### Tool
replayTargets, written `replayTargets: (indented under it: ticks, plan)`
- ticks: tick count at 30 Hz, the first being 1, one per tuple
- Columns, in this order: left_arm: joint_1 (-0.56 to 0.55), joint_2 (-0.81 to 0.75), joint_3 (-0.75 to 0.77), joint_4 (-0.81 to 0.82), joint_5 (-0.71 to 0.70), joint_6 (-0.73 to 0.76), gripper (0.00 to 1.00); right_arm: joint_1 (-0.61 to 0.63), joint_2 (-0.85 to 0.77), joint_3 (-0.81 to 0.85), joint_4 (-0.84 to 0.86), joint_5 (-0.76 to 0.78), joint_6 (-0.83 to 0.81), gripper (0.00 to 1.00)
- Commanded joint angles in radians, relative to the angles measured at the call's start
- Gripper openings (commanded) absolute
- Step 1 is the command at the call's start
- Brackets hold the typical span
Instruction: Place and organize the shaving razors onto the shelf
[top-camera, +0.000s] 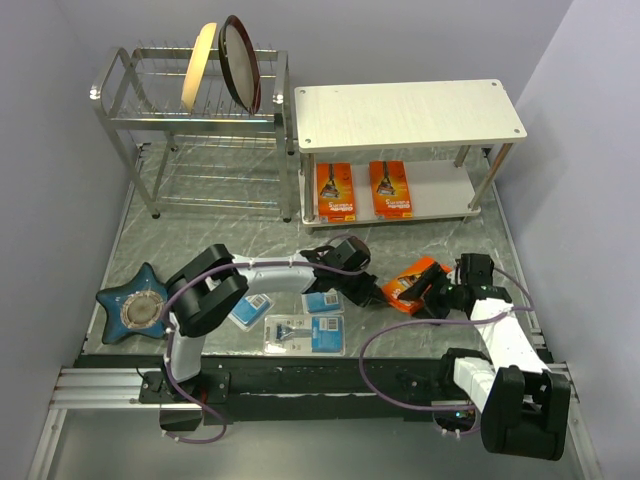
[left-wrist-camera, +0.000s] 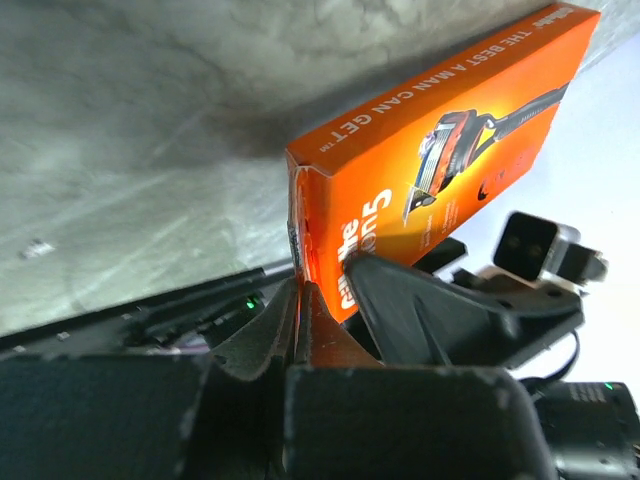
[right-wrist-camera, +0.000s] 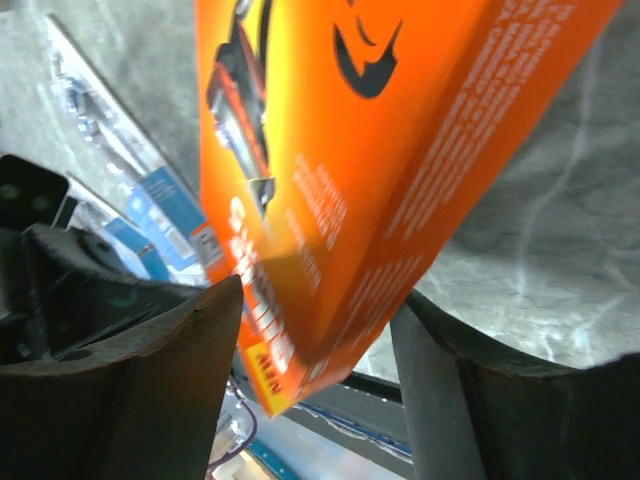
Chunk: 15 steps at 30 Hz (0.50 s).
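Left wrist view is showing the orange razor pack (left-wrist-camera: 440, 140) being touched at its end by the empty, clenched left gripper (left-wrist-camera: 300, 292), lifted over the table (top-camera: 200, 230) between both arms, seemingly for a handover. The right gripper (right-wrist-camera: 318, 300) is bracketing its other end; whether it is gripping, I cannot tell. Both arms are reaching inward, well short of the shelf (top-camera: 410, 110).
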Motion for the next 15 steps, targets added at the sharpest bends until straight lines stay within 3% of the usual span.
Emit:
replayTargets:
  ticks: [1,4,5,9,10,13,15]
  plan:
    - [-0.024,0.000,0.065,0.038,0.060,-0.064,0.01,0.005,-0.002,-0.009,0.034,0.036,0.020,0.68]
    - [-0.057,0.002,0.089,0.016,0.067,-0.102,0.02,0.005,-0.020,-0.002,0.060,0.010,0.034,0.60]
    - [-0.061,0.007,0.092,0.010,0.067,-0.113,0.06,0.005,-0.028,0.006,0.060,0.008,0.025,0.52]
    - [-0.057,-0.001,0.082,-0.014,0.055,-0.096,0.26,0.005,-0.080,0.036,0.046,0.002,-0.015,0.35]
    - [-0.046,-0.004,0.080,-0.017,0.051,-0.086,0.34,0.004,-0.089,0.052,0.034,0.005,-0.028,0.33]
    - [0.003,-0.039,0.059,-0.033,0.051,-0.011,0.45,0.001,-0.124,0.110,-0.031,0.012,-0.093,0.29]
    - [0.046,-0.081,0.026,-0.054,0.051,0.080,0.47,0.001,-0.141,0.153,-0.098,0.013,-0.162,0.29]
